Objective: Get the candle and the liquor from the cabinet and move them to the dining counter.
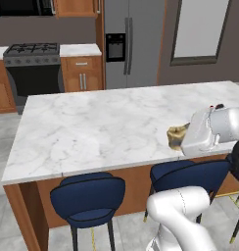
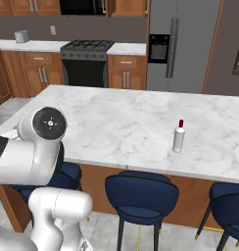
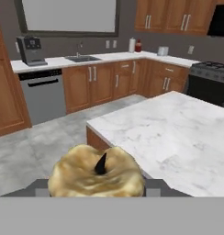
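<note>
The candle, a lumpy tan-gold piece with a dark wick, sits between the fingers of my gripper, which is shut on it. Close up in the hand view, the candle is held in my gripper in front of the long near side of the dining counter. In the left base view it hangs high, short of the near edge of the white marble dining counter. The liquor, a slim white bottle with a red cap, stands upright on the dining counter, apart from my hand.
Navy blue stools line the near side of the island. Beyond it are a stove, a steel fridge and wooden base cabinets. Wooden wall cabinets hang above a far counter with a sink.
</note>
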{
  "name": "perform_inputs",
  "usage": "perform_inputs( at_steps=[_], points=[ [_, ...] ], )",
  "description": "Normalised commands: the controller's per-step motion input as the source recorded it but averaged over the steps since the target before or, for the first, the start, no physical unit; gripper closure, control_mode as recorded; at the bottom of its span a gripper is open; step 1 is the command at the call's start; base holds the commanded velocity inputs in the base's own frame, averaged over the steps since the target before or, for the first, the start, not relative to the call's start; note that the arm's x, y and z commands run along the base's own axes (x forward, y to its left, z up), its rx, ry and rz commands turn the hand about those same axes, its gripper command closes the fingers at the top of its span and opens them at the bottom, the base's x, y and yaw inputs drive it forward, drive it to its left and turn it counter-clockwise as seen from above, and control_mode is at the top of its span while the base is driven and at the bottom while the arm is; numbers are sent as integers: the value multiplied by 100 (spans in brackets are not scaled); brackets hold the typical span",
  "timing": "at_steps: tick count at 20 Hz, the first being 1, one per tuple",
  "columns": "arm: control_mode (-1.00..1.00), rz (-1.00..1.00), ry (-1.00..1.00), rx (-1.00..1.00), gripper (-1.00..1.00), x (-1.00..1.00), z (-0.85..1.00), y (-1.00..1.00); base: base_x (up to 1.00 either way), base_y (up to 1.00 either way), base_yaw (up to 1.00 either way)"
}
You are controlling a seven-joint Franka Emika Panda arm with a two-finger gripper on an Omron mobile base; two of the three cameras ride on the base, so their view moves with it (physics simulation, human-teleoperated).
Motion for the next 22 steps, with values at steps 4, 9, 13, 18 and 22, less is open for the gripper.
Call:
perform_inputs(
  at_steps=[4,9,13,18,22],
  points=[
    [-100,16,0,0,100,32,-13,38,0,0,0],
    [-100,1,3,0,100,25,0,48,0,0,0],
    [-100,0,2,-1,100,52,-1,26,0,0,0],
    [-100,0,0,0,100,52,-6,0,0,0,0],
    [-100,0,0,0,100,52,-17,0,0,0,0]
  ],
)
